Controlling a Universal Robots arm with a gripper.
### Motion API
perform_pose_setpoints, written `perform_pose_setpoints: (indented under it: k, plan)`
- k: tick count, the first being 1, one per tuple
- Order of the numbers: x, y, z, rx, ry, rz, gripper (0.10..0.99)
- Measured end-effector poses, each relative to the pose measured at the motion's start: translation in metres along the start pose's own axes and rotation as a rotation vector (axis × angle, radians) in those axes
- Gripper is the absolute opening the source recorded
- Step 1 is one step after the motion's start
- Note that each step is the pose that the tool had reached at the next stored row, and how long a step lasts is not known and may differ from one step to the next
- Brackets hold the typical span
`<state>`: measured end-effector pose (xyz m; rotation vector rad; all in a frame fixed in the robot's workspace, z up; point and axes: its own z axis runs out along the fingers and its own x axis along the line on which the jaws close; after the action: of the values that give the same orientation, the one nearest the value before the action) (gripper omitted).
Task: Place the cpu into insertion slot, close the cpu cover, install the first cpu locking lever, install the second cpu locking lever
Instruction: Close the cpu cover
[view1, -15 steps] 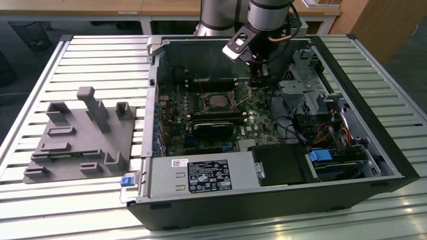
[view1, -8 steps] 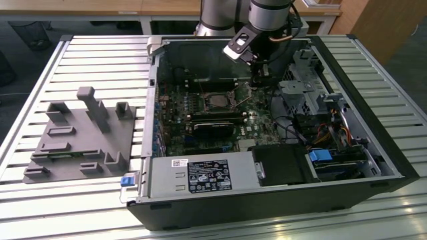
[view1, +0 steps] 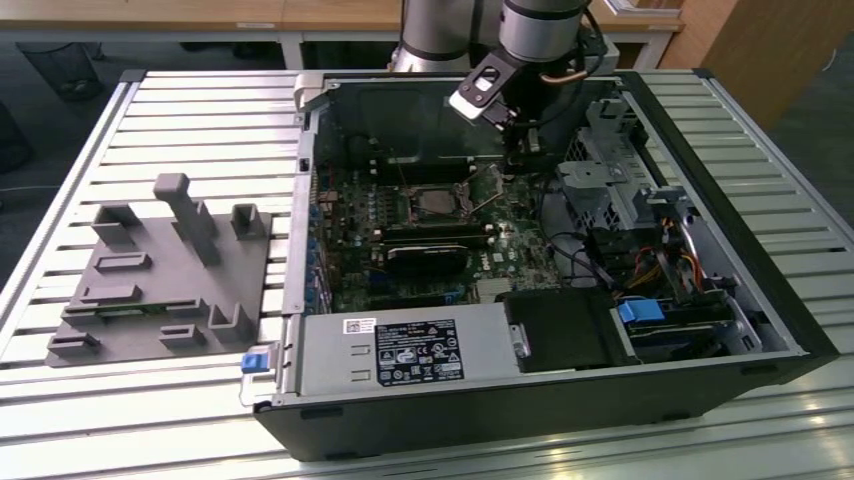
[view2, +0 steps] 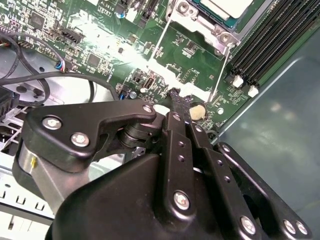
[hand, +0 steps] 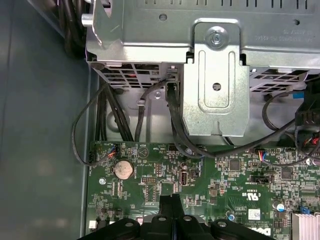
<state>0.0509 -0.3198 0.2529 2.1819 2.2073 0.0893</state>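
Gripper (view2: 175, 95) (black, two-finger) pinched fully together, low over green motherboard (hand: 220, 185) near its edge, beside round silver coin cell (hand: 123, 170). Small square silver-topped cpu (view2: 226, 6) seated mid-board, ringed by silver metal cpu cover frame (view2: 202, 22); two thin metal lever rods (view2: 159, 42) alongside.

The exterior view looks down from high on the near side over the whole open computer case (view1: 534, 410). Both wrist views sit close above the motherboard (view2: 100, 45) (hand: 225, 185), looking past the gripper (view2: 175, 96) (hand: 170, 200): the second toward the cpu (view2: 225, 7), the first toward the metal drive cage (hand: 215, 75). Both share the coin battery (view2: 197, 111) (hand: 123, 169)
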Motion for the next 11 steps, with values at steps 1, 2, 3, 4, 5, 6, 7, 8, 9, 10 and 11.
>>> perform_pose_setpoints:
  k: [1, 2, 3, 4, 5, 6, 7, 8, 9, 10, 11]
  plan:
    - [0.0, 0.0005, 0.0001, 0.0, -0.0001, 0.0, 0.106]
    - [0.0001, 0.0009, 0.0002, 0.0, 0.0, 0.0, 0.106]
    - [0.0002, 0.0015, 0.0004, 0.0, 0.0, 0.0, 0.106]
    - [0.0004, 0.002, 0.0005, 0.0, 0.0, 0.0, 0.106]
    - [0.0005, 0.0026, 0.0008, 0.0, 0.0001, 0.0, 0.106]
    - [0.0007, 0.0032, 0.0011, 0.0, 0.0001, 0.0, 0.106]
    - [0.0009, 0.0038, 0.0014, 0.0, 0.0001, 0.0, 0.106]
    - [0.001, 0.0046, 0.0019, 0.001, 0.0002, 0.0, 0.106]
    - [0.0012, 0.0054, 0.0023, 0.001, 0.0001, 0.0, 0.106]
    - [0.0014, 0.0061, 0.0028, 0.001, 0.0001, 0.0, 0.106]
    - [0.0017, 0.0066, 0.0034, 0.002, 0.0, 0.0, 0.106]
